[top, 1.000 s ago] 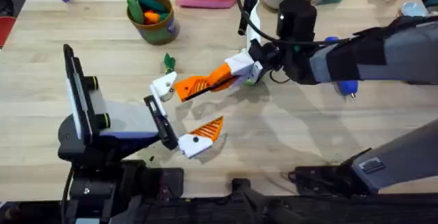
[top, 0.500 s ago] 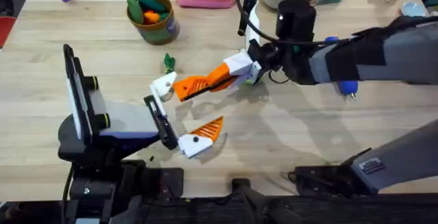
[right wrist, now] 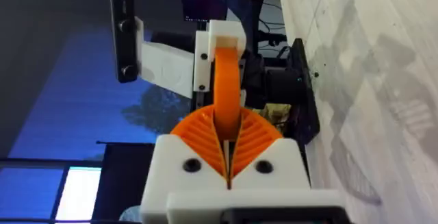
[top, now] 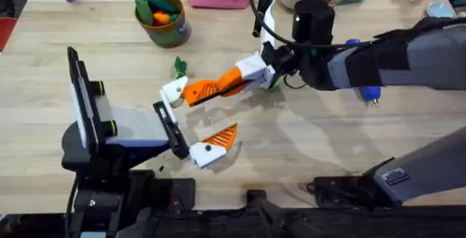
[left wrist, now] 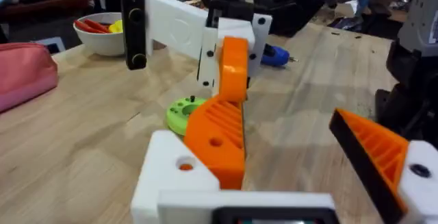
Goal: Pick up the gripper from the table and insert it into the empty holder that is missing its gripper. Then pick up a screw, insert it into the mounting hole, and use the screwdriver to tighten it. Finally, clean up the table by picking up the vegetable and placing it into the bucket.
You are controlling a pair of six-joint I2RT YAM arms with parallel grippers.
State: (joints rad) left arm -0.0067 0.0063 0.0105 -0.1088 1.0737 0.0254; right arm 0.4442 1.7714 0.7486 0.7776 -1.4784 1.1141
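Your right gripper is clamped on the gripper, the loose orange finger, holding it by its far end so that the orange base points toward the left arm; that leaves the mating end free to go in. In the right wrist view the ribbed orange pads are pressed onto the finger from both sides, which keeps it straight along the arm's axis. The finger's tip is at the empty holder, the white mount on the far side of the left gripper, and in the left wrist view the orange part lies against that mount, seemingly partly seated; I cannot tell whether it is fully home. The left gripper is spread wide, its one fitted orange finger well apart on the near side, so you have room to work. The mounting hole faces up, ready for a screw. The vegetable lies just beyond the holder, the bucket sits at the far left with toy food inside, and the blue screwdriver rests behind your right arm.
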